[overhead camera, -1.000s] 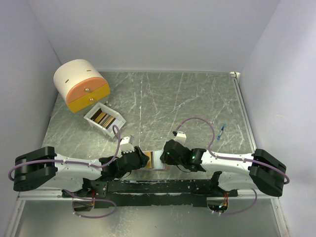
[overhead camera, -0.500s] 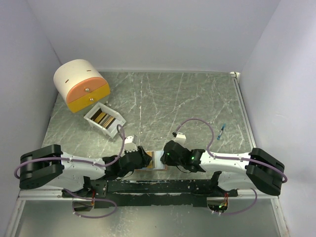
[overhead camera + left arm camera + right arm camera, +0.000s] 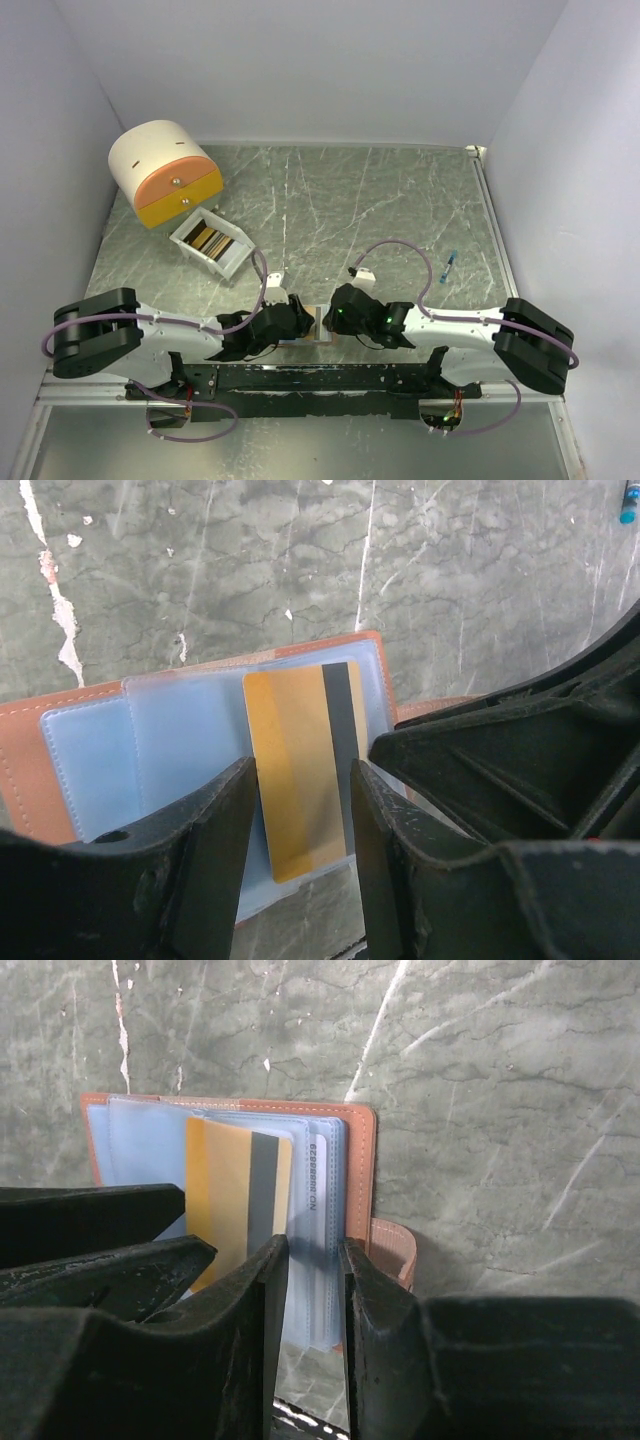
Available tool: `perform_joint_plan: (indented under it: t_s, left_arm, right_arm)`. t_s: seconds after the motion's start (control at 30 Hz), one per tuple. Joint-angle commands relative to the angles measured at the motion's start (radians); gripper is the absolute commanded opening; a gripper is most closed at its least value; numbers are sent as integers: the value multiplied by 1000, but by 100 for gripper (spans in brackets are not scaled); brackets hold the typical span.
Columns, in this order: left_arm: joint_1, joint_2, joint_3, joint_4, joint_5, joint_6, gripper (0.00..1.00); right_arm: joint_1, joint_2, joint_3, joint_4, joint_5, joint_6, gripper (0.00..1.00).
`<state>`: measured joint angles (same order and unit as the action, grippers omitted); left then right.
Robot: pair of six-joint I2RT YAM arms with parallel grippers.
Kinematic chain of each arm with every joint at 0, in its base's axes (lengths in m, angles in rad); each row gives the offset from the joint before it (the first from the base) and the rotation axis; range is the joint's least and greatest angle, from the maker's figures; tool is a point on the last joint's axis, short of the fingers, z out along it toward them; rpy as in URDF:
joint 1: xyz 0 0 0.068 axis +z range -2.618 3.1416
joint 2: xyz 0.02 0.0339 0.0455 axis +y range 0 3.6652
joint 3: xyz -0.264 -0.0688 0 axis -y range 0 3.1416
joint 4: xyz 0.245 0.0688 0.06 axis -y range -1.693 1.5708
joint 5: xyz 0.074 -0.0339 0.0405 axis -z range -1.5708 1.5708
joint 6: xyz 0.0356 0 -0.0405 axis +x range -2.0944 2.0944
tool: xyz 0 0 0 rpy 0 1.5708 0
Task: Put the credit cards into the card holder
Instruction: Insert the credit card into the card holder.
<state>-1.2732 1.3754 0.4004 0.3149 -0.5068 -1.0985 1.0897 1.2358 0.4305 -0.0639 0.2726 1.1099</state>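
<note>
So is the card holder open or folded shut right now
Open. The card holder lies spread on the table, its pale blue pockets facing up, with a yellow card at the left hand's fingers over them.

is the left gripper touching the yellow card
Touching. In the right wrist view, the left gripper has both fingertips at the left part of the yellow card, over the card holder.

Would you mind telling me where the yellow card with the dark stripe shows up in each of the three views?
Top external: hidden between the two grippers, near edge centre; not clearly visible.
Left wrist: yellow card at centre, between the left gripper fingers.
Right wrist: left of centre, beside the right gripper.
Shared landmark: the open card holder.
</note>
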Motion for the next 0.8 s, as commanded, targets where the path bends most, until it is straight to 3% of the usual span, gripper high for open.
perform_joint_plan:
  t_s: [0.0, 0.67, 0.77]
  left_arm:
    - [2, 9, 19, 79, 42, 22, 53]
    - [2, -21, 6, 147, 83, 54, 53]
    - [10, -23, 19, 90, 77, 34, 53]
  right_arm:
    - [-2, 21, -23, 53, -24, 18, 27]
    - [-3, 16, -30, 73, -25, 47, 26]
    - [-1, 10, -35, 69, -16, 48, 26]
